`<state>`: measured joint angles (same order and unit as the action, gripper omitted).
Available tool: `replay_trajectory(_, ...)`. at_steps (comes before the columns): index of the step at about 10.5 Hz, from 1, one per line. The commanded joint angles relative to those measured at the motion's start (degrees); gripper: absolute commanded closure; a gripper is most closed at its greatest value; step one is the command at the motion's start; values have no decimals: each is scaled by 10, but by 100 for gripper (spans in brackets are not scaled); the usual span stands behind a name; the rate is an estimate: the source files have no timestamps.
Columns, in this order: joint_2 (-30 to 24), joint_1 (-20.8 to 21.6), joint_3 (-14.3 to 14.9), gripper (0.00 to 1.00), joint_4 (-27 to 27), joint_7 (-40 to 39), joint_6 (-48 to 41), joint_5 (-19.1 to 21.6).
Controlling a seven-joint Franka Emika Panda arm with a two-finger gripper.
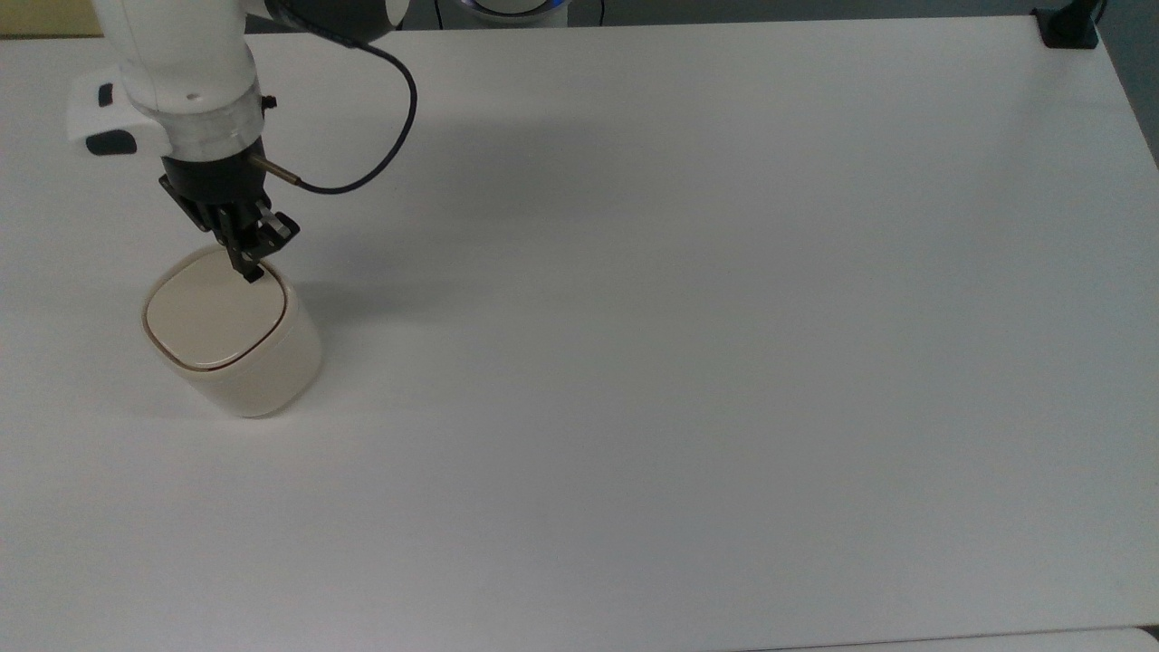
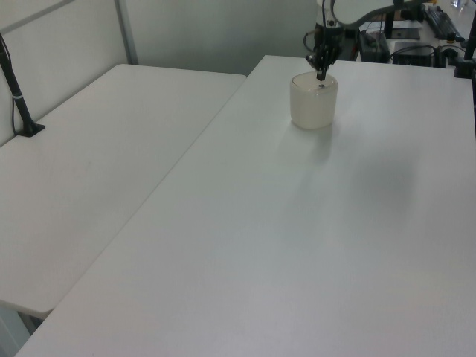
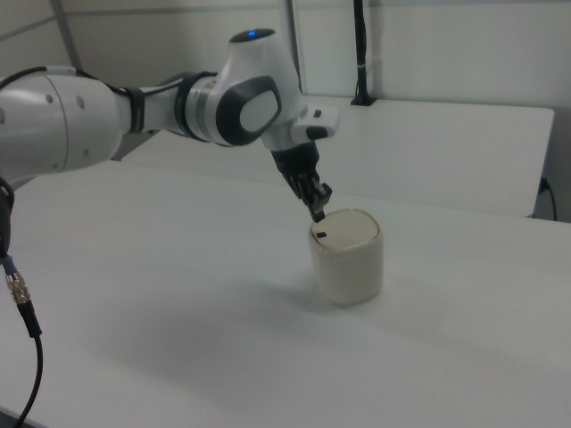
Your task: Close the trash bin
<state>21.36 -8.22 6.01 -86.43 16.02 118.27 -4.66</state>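
Note:
The trash bin (image 1: 237,349) (image 2: 312,104) (image 3: 348,263) is a small cream-beige bin near the top view's left edge of the white table. Its flat lid (image 1: 215,315) lies level in the rim, with a thin brown line around it. A small black button (image 3: 323,236) shows on the lid in the right view. My gripper (image 1: 250,269) (image 2: 320,73) (image 3: 318,214) hangs just above the lid's far edge, its black fingers close together and holding nothing.
The white table (image 1: 679,317) stretches wide to the top view's right of the bin. A black clamp (image 1: 1068,27) sits at its far right corner. A second white table (image 2: 89,171) adjoins on the left view's left, with a black post (image 2: 18,97).

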Motion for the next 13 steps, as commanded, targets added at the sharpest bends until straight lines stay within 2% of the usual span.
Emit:
replay_trajectory(1,-54,30,1,100,8,-7,-63,17)
replay_trajectory(3,-93,75,1,100,6,-15,-122,10)
replay_trajectory(6,-149,148,1,100,3,-95,-233,10)
replay_trajectory(9,-178,180,1,94,-12,-111,-263,15)
replay_trajectory(10,-179,181,1,66,-15,-111,-263,16)
replay_trajectory(11,-179,181,1,44,-15,-112,-263,16)
replay_trajectory(12,-179,181,1,14,-15,-112,-263,16)
replay_trajectory(13,-177,182,1,0,-15,-113,-262,14)
